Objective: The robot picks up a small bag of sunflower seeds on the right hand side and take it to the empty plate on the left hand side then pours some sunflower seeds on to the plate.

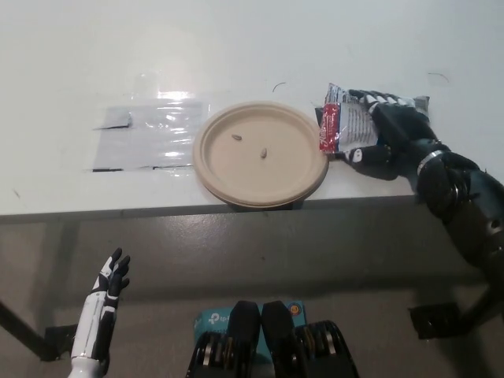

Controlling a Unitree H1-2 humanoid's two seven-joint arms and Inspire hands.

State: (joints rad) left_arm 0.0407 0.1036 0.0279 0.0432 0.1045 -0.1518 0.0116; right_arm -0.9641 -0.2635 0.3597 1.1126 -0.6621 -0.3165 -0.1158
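A round beige plate (228,169) lies at the table's front edge with two seeds (250,146) on it. Just right of the plate, my black right hand (391,134) is open over the small seed bag (346,126), a grey packet with a red end. The bag lies tilted on its side, its red end pointing at the plate's right rim. It hides the dark mat under it. My white left hand (109,285) hangs open below the table edge at the lower left.
A clear plastic sheet (150,134) with black tape marks lies left of the plate. The white table (236,47) stretches away behind. A table leg foot (437,319) shows at the lower right on the floor.
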